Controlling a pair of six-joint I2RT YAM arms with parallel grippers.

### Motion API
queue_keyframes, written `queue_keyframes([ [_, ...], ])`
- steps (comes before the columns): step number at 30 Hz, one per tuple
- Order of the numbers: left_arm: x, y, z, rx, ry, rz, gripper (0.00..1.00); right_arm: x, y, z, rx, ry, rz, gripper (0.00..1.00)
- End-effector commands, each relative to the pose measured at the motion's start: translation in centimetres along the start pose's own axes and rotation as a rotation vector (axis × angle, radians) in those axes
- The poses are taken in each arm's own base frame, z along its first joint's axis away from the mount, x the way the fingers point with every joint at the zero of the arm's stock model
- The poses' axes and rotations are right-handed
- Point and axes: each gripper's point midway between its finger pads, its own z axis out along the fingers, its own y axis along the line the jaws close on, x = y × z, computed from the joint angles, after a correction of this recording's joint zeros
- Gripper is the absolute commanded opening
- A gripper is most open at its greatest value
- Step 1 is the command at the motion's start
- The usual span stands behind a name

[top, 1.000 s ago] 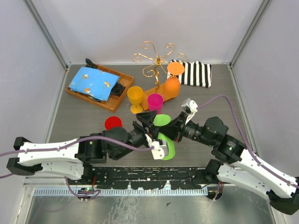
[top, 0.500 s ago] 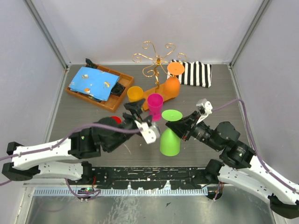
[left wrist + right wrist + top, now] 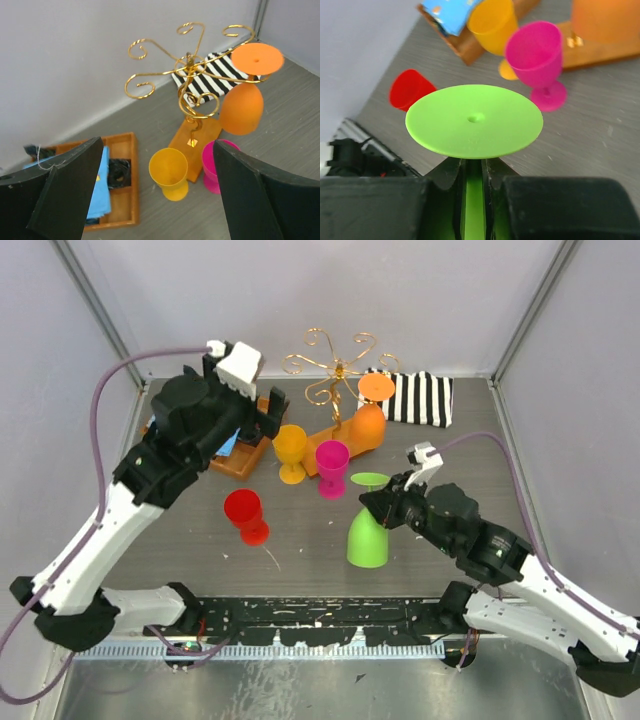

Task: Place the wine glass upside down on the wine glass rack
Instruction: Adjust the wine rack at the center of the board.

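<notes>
Grey wood-grain tabletop (image 3: 190,540) lay between pale walls as I looked down from above. At the back stood the wine glass rack (image 3: 335,365), gold wire scrolls on an orange-brown base, with an orange wine glass (image 3: 370,427) hanging from it, bowl down. A striped cloth (image 3: 422,398) lay just behind, and a wooden tray (image 3: 225,460) with a blue cloth (image 3: 185,410) sat to the left. A yellow glass (image 3: 291,450) and a magenta glass (image 3: 332,468) stood upright near the base, and a red glass (image 3: 245,513) stood further forward. The green wine glass (image 3: 367,535) was upside down near the front, well apart from the rack, with the right gripper (image 3: 375,502) at its stem. The left gripper (image 3: 270,418) was raised over the tray, holding nothing.

From the left wrist, both black fingers (image 3: 65,195) stood spread wide at the edges of the view, nothing between them. Beyond them were the rack, the hanging orange glass, and the yellow and magenta glasses on the table.

From the right wrist, the green foot filled the middle, and beneath it the two fingers (image 3: 451,175) were clamped on the green stem. Whether the bowl's rim touched the table I could not tell.
</notes>
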Motion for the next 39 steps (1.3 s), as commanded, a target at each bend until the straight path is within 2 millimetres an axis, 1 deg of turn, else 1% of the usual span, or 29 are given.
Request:
queue_keyframes([
  [1, 5.1, -0.1, 1.9, 0.041, 0.241, -0.291, 0.99, -1.1, -3.1, -0.3, 0.255, 0.029, 0.044, 0.01],
  [3, 7.0, 0.4, 2.8, 0.031, 0.335, -0.371, 0.99, -0.2, -4.5, -0.6, 0.353, 0.096, 0.028, 0.01],
  [4, 8.1, 0.8, 2.7, 0.014, 0.391, -0.408, 0.99, 0.3, -5.1, -0.8, 0.395, 0.131, 0.017, 0.0],
  [5, 8.8, 0.8, 2.8, 0.01, 0.434, -0.436, 0.99, 0.8, -5.6, -1.0, 0.435, 0.173, 0.005, 0.01],
  [7, 10.0, 0.5, 2.6, 0.005, 0.511, -0.463, 0.98, 1.6, -6.0, -1.4, 0.489, 0.257, -0.015, 0.0],
  [10, 11.2, 0.2, 2.1, -0.014, 0.596, -0.486, 0.98, 2.0, -6.4, -1.6, 0.541, 0.312, -0.035, 0.01],
  [12, 12.1, 0.5, 1.6, -0.054, 0.64, -0.504, 0.98, 1.8, -6.3, -1.4, 0.545, 0.303, -0.023, 0.01],
  [13, 12.5, 0.8, 1.4, -0.09, 0.661, -0.514, 0.98, 1.7, -6.0, -1.3, 0.527, 0.304, -0.017, 0.01],
  [15, 13.3, 2.1, 0.7, -0.204, 0.689, -0.532, 0.98, 1.5, -5.7, -1.1, 0.508, 0.294, -0.014, 0.01],
  [17, 13.8, 3.6, -0.1, -0.32, 0.694, -0.556, 0.98, 1.5, -6.0, -1.1, 0.512, 0.269, -0.015, 0.01],
  [18, 14.0, 4.0, -0.4, -0.357, 0.691, -0.562, 0.98, 1.8, -5.6, -1.0, 0.47, 0.284, -0.036, 0.01],
  [19, 14.2, 4.4, -0.6, -0.378, 0.688, -0.568, 0.98, 2.5, -4.6, -0.8, 0.392, 0.323, -0.064, 0.0],
  [20, 14.2, 4.4, -0.6, -0.377, 0.678, -0.584, 0.98, 3.1, -4.0, -0.6, 0.354, 0.36, -0.074, 0.0],
  [21, 14.2, 4.2, -0.5, -0.355, 0.676, -0.606, 0.98, 3.5, -3.8, -0.5, 0.347, 0.394, -0.081, 0.0],
  [24, 14.2, 2.6, 0.4, -0.234, 0.695, -0.699, 0.98, 4.8, -4.7, 0.0, 0.395, 0.481, -0.139, 0.01],
  [26, 14.5, 2.5, 1.1, -0.214, 0.713, -0.708, 0.98, 5.1, -5.4, 0.5, 0.432, 0.491, -0.167, 0.01],
  [28, 14.5, 2.7, 2.0, -0.198, 0.707, -0.675, 0.98, 4.3, -6.5, 0.6, 0.5, 0.436, -0.163, 0.01],
  [30, 14.0, 3.6, 2.6, -0.228, 0.667, -0.655, 0.98, 2.8, -7.2, 0.6, 0.55, 0.344, -0.149, 0.01],
  [32, 13.1, 4.4, 3.2, -0.249, 0.598, -0.651, 0.98, 1.2, -7.6, 0.6, 0.571, 0.244, -0.133, 0.0],
  [33, 12.2, 4.6, 3.5, -0.243, 0.552, -0.658, 0.98, 0.5, -7.7, 0.6, 0.576, 0.197, -0.126, 0.0],
  [36, 9.7, 4.4, 4.6, -0.183, 0.422, -0.683, 0.98, -0.8, -8.3, 0.3, 0.611, 0.116, -0.122, 0.01],
  [38, 8.2, 4.4, 5.0, -0.161, 0.351, -0.712, 0.98, -1.0, -8.6, 0.1, 0.631, 0.101, -0.123, 0.01],
  [39, 7.6, 4.4, 5.3, -0.15, 0.32, -0.726, 0.98, -0.9, -8.7, 0.2, 0.633, 0.106, -0.126, 0.01],
])
